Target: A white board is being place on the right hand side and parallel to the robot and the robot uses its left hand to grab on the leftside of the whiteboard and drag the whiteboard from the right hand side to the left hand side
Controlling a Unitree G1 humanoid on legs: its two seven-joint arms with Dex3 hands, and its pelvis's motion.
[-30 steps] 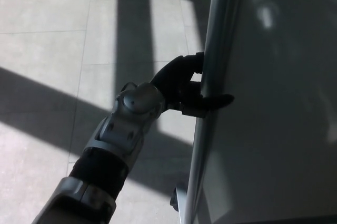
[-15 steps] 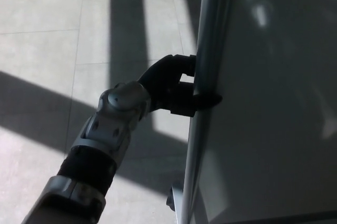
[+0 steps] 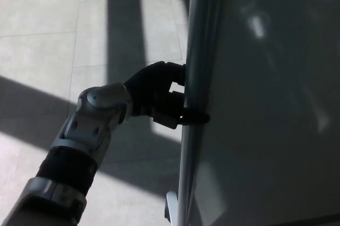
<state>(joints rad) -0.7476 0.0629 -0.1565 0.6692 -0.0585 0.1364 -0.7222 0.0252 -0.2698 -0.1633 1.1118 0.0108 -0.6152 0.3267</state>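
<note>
While gripping the frame (image 3: 194, 77) at the board's left edge, the left hand (image 3: 159, 95) is wrapping its fingers (image 3: 194, 116) round the pole, thumb at the front, probably for pulling leverage. Board (image 3: 271, 103) is filling the picture's right, upright over the floor (image 3: 42, 34). Right hand isn't showing.

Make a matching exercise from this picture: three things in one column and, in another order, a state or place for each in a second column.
Things:
1. left robot hand
2. whiteboard frame
3. floor

States or places:
A. tiled, with bands of sunlight and shadow
B. black, closed on the board's left edge
C. silver, running from top to bottom of the picture

Pairs: 1-B, 2-C, 3-A
</note>
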